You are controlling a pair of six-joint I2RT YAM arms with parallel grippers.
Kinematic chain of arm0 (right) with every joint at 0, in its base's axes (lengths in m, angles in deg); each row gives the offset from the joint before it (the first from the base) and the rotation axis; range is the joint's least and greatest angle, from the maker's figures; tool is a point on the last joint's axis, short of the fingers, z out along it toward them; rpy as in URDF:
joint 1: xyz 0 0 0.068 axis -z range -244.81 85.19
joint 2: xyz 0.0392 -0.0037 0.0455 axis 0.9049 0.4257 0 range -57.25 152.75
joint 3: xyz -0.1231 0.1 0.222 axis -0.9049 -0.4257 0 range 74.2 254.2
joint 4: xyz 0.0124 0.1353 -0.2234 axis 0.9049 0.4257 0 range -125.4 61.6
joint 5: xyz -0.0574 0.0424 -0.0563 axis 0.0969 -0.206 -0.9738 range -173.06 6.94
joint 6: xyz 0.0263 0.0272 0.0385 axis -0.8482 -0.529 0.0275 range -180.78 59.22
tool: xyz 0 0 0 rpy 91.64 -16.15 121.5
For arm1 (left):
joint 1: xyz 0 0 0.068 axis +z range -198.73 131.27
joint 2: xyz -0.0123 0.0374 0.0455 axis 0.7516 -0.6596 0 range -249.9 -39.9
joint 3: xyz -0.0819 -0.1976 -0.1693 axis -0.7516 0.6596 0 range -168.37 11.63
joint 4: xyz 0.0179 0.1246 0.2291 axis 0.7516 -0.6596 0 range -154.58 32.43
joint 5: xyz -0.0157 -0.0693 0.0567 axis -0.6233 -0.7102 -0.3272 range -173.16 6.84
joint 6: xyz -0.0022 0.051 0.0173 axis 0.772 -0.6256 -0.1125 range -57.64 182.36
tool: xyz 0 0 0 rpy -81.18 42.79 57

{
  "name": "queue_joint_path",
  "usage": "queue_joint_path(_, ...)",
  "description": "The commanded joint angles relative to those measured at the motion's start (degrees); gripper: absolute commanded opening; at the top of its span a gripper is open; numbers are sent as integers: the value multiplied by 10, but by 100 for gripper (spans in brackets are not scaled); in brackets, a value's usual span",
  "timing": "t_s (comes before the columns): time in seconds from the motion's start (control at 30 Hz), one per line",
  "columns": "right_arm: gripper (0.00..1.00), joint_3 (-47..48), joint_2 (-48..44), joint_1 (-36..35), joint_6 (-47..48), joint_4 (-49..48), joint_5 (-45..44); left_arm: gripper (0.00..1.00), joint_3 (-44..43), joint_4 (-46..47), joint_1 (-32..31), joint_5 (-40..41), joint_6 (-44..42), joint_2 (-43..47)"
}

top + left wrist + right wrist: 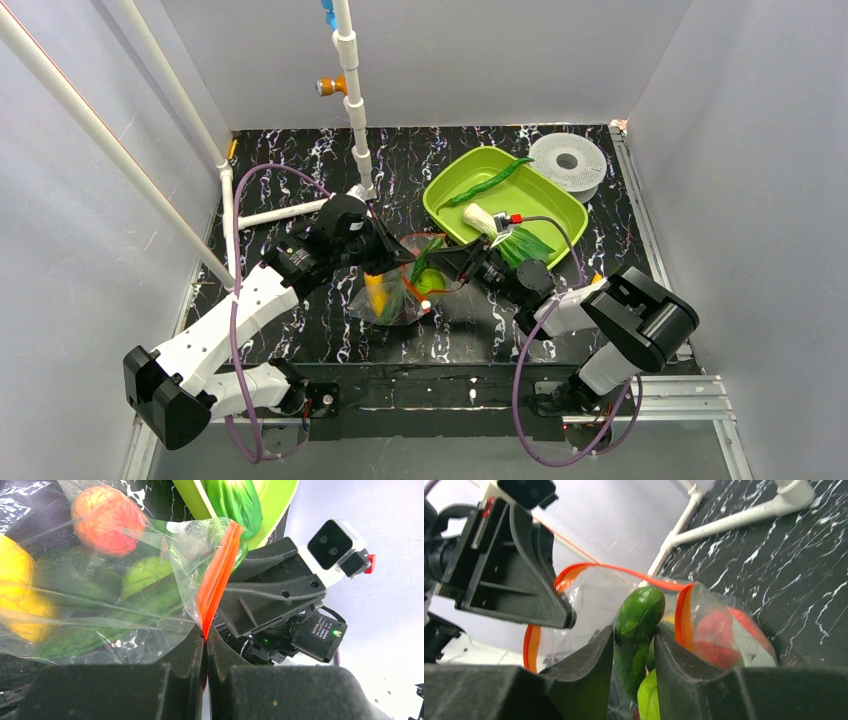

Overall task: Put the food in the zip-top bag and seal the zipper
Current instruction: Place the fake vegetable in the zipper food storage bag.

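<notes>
Right end effector (pixel 634 639) is letting go of the cucumber (pixel 640 610), low center. Push it deep into the zip-top bag (pixel 714 600). Left end effector (pixel 205 636), pinching the zipper (pixel 217 575) tight, should hold steady.

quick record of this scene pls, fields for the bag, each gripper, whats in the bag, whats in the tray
zip-top bag: mouth open, zipper not sealed
left gripper: shut on the zipper
right gripper: opening around the cucumber, at the bag's mouth
in bag: red-orange fruit, yellow fruit, other green pieces
lime-green tray: holds long green pepper and bok choy
beside tray: white disc
</notes>
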Motion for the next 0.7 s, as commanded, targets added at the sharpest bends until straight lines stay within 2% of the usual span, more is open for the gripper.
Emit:
queue_joint_path(0.0,44,10,-80,-8,73,139,83,0,-1,2,4,-5,-7,17)
queue_joint_path(0.07,47,26,-124,-16,115,260,111,0,1,1,4,-3,-10,18)
queue_joint_path(0.2,59,48,-206,-20,178,467,117,0,3,-3,3,-3,-18,17)
queue_joint_path(0.27,73,83,-251,-20,209,631,98,0,4,-7,4,-3,-21,17)
queue_joint_path(0.4,84,156,-291,-10,206,811,57,0,5,-7,4,-9,-27,17)
queue_joint_path(0.53,87,209,-290,25,126,912,49,0,8,-8,4,-9,-27,18)
queue_joint_path(0.67,86,219,-291,59,59,902,84,0,10,-6,4,-12,-26,17)
